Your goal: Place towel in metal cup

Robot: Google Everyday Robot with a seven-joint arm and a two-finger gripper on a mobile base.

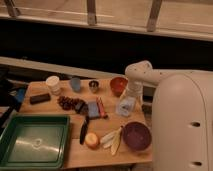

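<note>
gripper [129, 98] is hovering with jaws apart, just above the towel [125, 107], which is lying near the table [100, 154] right edge, beside the orange bowl [118, 85]. metal cup [93, 86] is sitting left of that bowl.

Hand [129, 97] over towel [125, 108] blurred, perhaps hiding its top; green tray [35, 118] cut at left edge.
</note>
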